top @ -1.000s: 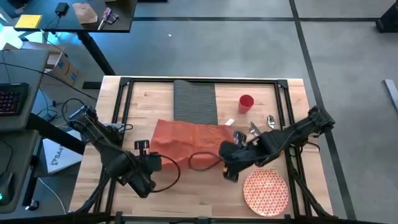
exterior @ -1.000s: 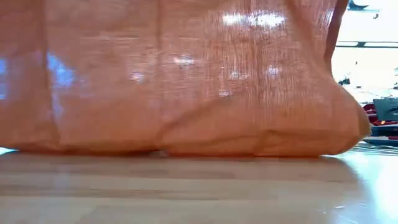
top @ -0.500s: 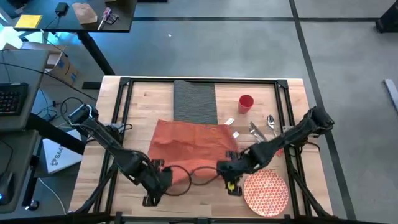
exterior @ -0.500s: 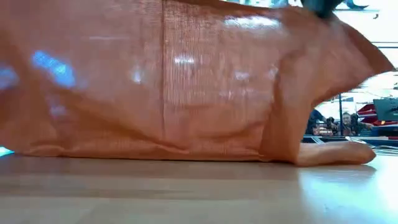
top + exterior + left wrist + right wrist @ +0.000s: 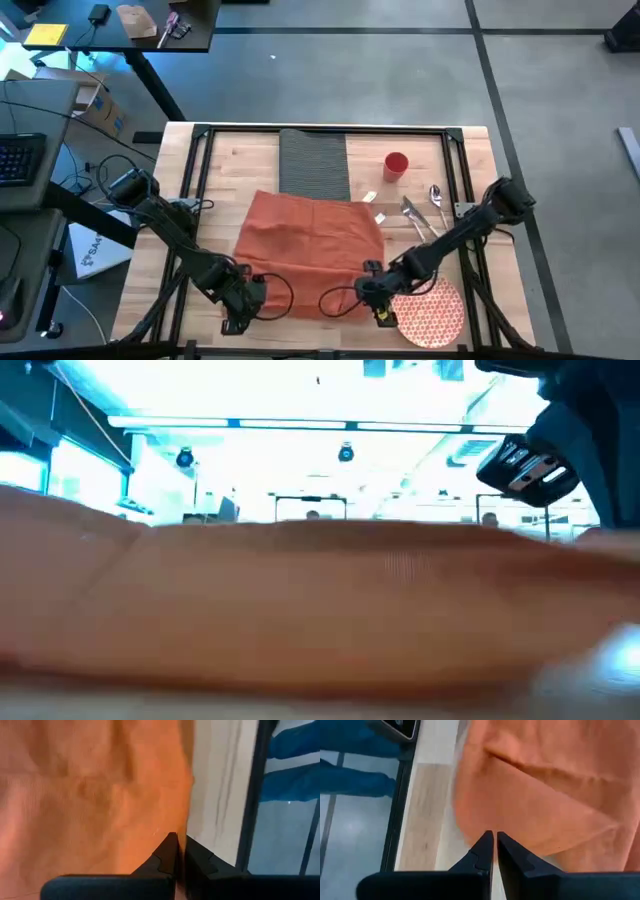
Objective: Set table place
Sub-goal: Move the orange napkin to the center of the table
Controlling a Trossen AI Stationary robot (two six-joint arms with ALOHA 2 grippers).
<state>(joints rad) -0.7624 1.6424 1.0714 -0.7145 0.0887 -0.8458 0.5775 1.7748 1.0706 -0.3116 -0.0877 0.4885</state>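
Napkin spread out, 2 grippers at its near corners

The orange napkin [image 5: 305, 250] lies on the table [image 5: 230, 170], spread but still with some folds: left gripper [image 5: 243, 295] & right gripper [image 5: 372, 292] both at its near corners. Placemat [image 5: 313, 165] is past the napkin's far edge, plate [image 5: 432, 312] just beside the right gripper.

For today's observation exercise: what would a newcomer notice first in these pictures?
The orange napkin spread over the middle of the table, with the left gripper and right gripper at its near corners. Beyond lie the grey placemat and red cup; the patterned plate sits near right.
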